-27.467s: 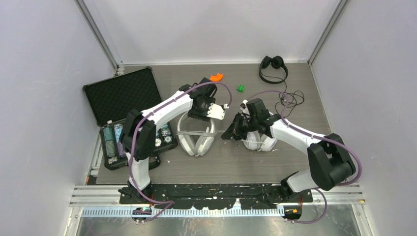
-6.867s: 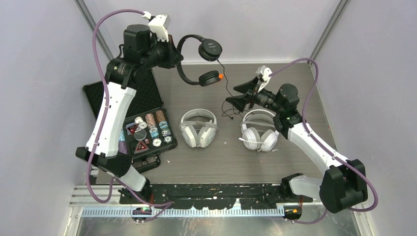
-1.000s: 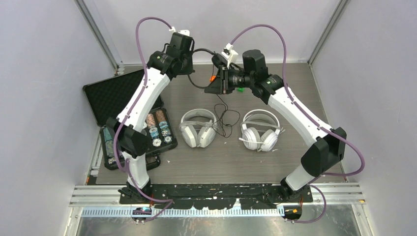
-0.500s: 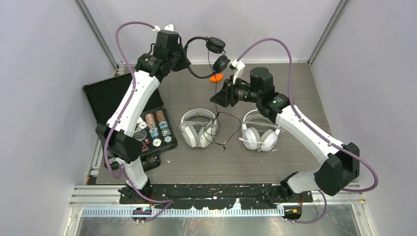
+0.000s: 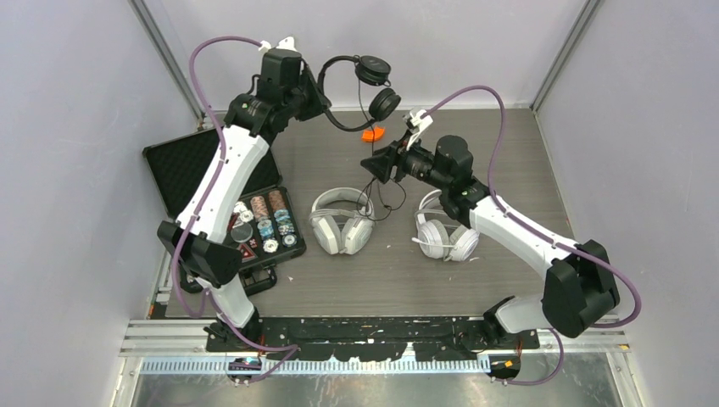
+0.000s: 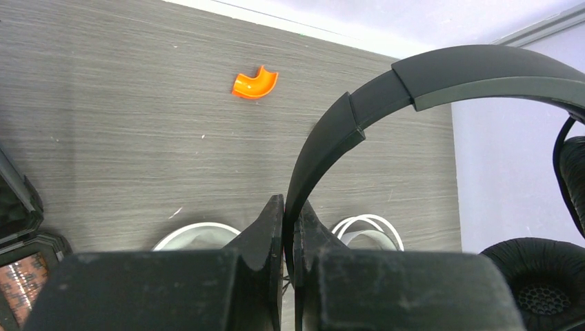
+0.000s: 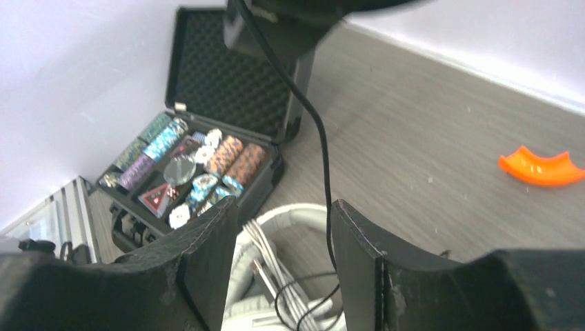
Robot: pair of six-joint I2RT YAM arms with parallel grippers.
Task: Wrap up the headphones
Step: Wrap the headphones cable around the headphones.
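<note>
My left gripper is shut on the band of the black headphones and holds them high at the back, ear cups hanging right. In the left wrist view the fingertips pinch the black band. Their black cable drops to the table. My right gripper is open; in its wrist view the cable runs loose between the fingers, close to the right one. The pale grey headphones and white headphones lie on the table with white cables.
An open black case with poker chips lies at the left. A small orange curved piece sits at the back, under the black headset. The enclosure walls stand close on three sides.
My right gripper has come away from the black headset, dropped lower and opened its jaws wider. The left arm has raised the headset, and the cable's slack has drawn in.
</note>
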